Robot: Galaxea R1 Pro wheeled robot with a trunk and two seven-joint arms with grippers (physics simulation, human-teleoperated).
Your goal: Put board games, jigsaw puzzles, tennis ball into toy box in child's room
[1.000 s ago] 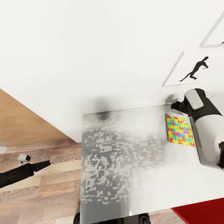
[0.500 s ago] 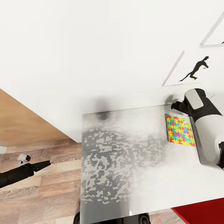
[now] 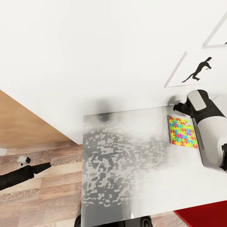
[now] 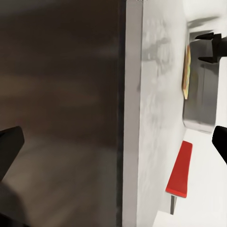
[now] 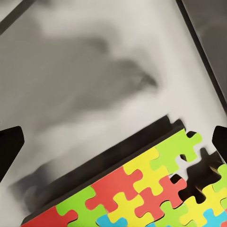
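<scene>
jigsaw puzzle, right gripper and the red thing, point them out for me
jigsaw puzzle (image 3: pixel 183 132): head view, middle of the coloured mat.
right gripper (image 3: pixel 176 106): head view, between its fingertips.
red thing (image 4: pixel 180 168): left wrist view, middle of its flat red face.

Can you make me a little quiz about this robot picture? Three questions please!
1. True or false: the jigsaw puzzle is on the table.
2. What is below the left gripper? A: the wooden floor. B: the table. C: a bed.
3. Fill in the gap: the fingers of the right gripper, near the puzzle's edge, are ___ (open or shut).

Key: 1 true; 2 A; 3 open.
</scene>
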